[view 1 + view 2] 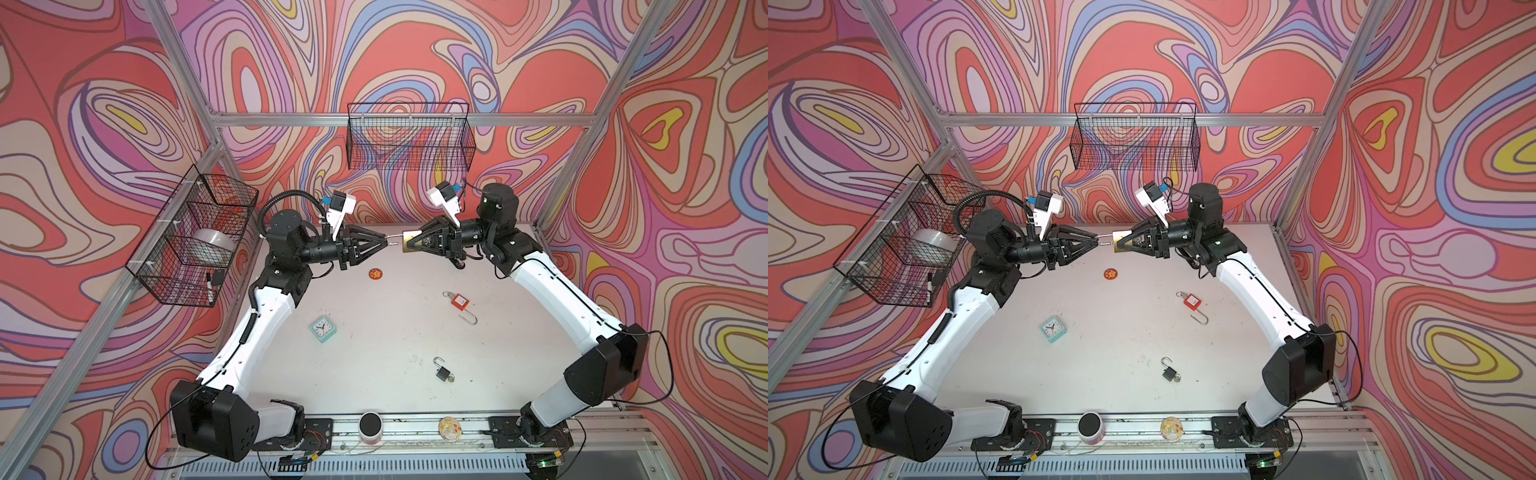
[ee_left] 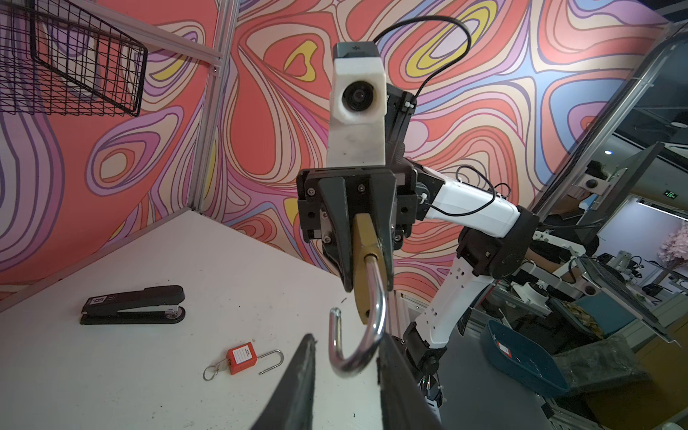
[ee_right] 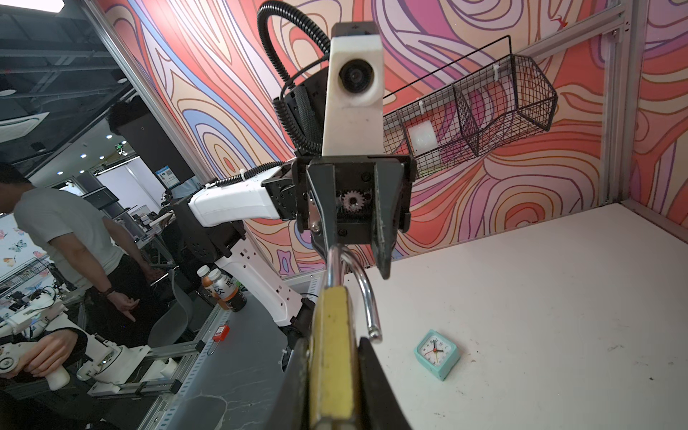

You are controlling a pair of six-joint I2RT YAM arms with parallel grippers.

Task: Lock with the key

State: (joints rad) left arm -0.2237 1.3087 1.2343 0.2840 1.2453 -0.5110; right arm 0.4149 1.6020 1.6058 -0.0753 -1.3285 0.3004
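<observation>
Clutter is seen first on the rail at the near edge: a dark-lidded jar (image 1: 370,426) and a round patterned object (image 1: 449,428). Further in, on the white table (image 1: 519,374), a black padlock (image 1: 443,372) is laid with its shackle open. A teal clock (image 1: 323,328) is set to its left, and a red padlock (image 1: 459,300) with a long shackle and a ring is found beyond it. A small orange disc (image 1: 375,273) is placed further back. Above the far middle of the table, clear of its surface, the brass padlock (image 3: 333,342) is held. Its body is clamped between the fingers of the right gripper (image 1: 415,243). Its steel shackle (image 2: 376,327) is open, with the free end out of the body, and is turned toward the left gripper (image 1: 386,242). The left fingers (image 2: 298,379) are parted around the bend of the shackle: one is seen against the steel and the other stands off from it, so nothing is gripped. Whether a key is seated in the brass padlock cannot be told. A black stapler (image 2: 134,303) is seen near the back edge. Wire baskets are hung on the back wall (image 1: 409,141) and the left wall (image 1: 195,237).
</observation>
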